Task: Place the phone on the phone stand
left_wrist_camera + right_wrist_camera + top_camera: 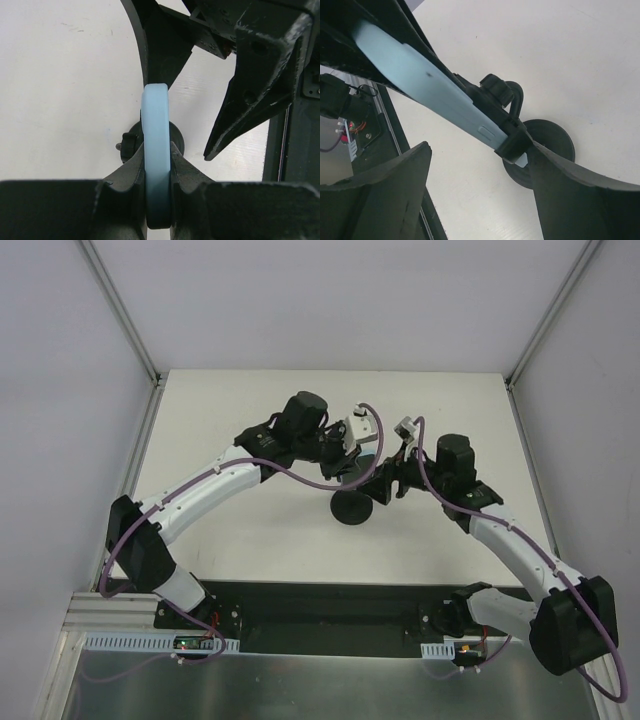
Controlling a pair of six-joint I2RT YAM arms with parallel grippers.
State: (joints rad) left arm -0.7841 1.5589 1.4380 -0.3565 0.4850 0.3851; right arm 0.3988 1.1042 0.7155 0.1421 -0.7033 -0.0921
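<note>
The phone [156,130], a light blue rim seen edge-on, is gripped between the fingers of my left gripper [157,150], which is shut on it. In the right wrist view the phone [420,82] slants down, and its lower end sits in the clamp head [512,137] of the black phone stand, above the round disc base [552,145]. My right gripper [480,195] is open, one finger on each side of the phone's lower end; its right finger is close to the clamp. In the top view both grippers, left [350,452] and right [383,485], meet above the stand's base [352,508].
The white table [250,400] has grey walls at the back and sides. A black strip and metal rail [330,605] run along the near edge by the arm bases. My right gripper's finger [250,100] hangs close to the right of the phone.
</note>
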